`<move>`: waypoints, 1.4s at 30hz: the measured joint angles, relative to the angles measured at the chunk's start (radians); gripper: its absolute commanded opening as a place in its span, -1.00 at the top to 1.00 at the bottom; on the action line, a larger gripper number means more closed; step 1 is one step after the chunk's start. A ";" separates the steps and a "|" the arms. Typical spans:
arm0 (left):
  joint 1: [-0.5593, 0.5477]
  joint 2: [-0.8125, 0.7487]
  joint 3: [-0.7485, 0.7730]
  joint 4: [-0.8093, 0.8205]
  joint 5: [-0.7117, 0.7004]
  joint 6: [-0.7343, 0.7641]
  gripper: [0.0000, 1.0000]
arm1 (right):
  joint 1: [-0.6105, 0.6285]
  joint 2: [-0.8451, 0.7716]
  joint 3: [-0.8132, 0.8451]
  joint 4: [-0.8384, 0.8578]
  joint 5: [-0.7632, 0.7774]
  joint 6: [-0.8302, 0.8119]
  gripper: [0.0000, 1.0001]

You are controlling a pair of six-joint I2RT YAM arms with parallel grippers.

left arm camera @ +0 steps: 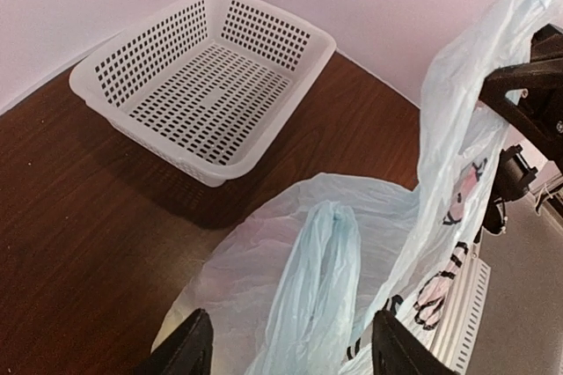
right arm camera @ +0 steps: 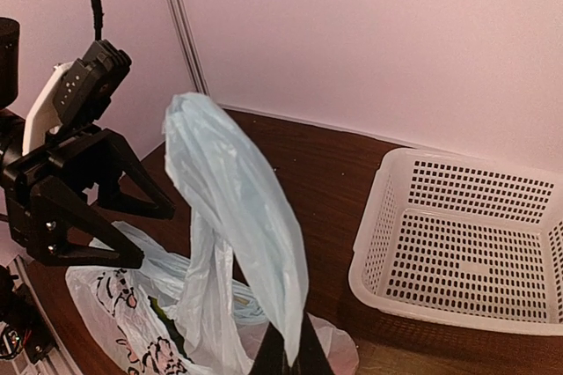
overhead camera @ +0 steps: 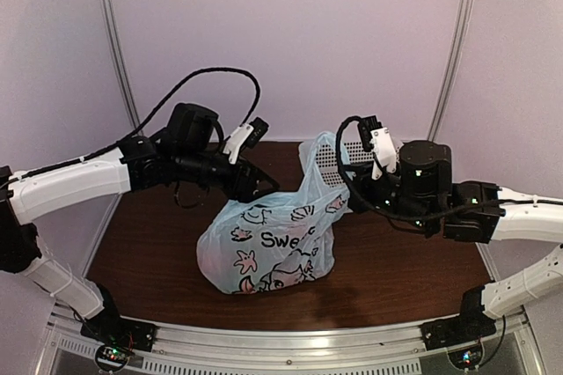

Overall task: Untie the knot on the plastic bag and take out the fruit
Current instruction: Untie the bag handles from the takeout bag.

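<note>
Plastic bag [overhead camera: 268,247] slumped on the counter [overhead camera: 149,243], free loop handle [left arm camera: 324,278] upright with its long axis vertical, just ahead of and between the parted, ungripping fingers of the left tool [left arm camera: 290,350]. Other loop handle [right arm camera: 233,216] stretched up and rightward, pinched in the closed right tool [right arm camera: 288,353]; no knot discernible between the two.

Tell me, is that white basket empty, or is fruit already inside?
Empty. The white basket shows only its bare perforated floor in both wrist views.
</note>
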 measured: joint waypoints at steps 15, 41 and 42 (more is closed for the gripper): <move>0.008 0.061 -0.002 -0.005 0.056 -0.010 -0.24 | 0.000 0.003 0.000 0.000 0.000 0.006 1.00; 0.008 0.120 0.003 -0.062 0.047 -0.017 0.69 | 0.000 0.003 -0.013 0.000 0.008 0.006 1.00; 0.008 0.120 0.004 -0.063 0.043 -0.021 0.80 | 0.000 0.003 -0.013 0.000 0.010 0.006 1.00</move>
